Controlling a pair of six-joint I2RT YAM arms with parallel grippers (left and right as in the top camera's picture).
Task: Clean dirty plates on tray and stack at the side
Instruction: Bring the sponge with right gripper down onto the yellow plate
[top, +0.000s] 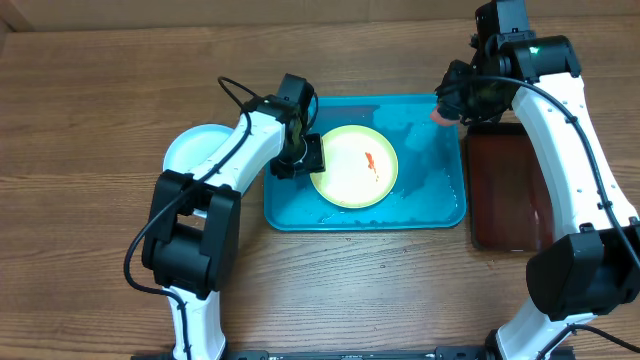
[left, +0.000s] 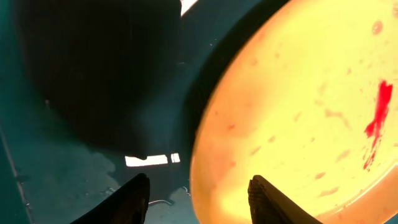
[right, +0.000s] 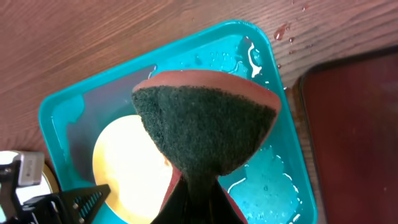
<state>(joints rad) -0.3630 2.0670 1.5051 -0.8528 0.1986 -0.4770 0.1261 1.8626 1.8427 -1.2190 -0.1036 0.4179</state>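
now the tray (top: 440, 205) carries a smeared plate (top: 345, 175) toward its left edge. the left gripper (top: 298, 160), nearer, stands released astride the plate's left rim. the right gripper (top: 446, 110) hangs over the far right corner, clenched on a sponge (right: 205, 130), with the plate to its left.

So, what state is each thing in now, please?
Pale yellow round plastic plate with lime-green rim: on tray, red-smeared.
Large teal rectangular plastic tray: wet.
Light blue-white round plastic plate: on table, outside tray.
Green-and-red scouring sponge: folded, held.
Left claw: open, astride yellow plate's rim.
Right claw: shut on sponge.
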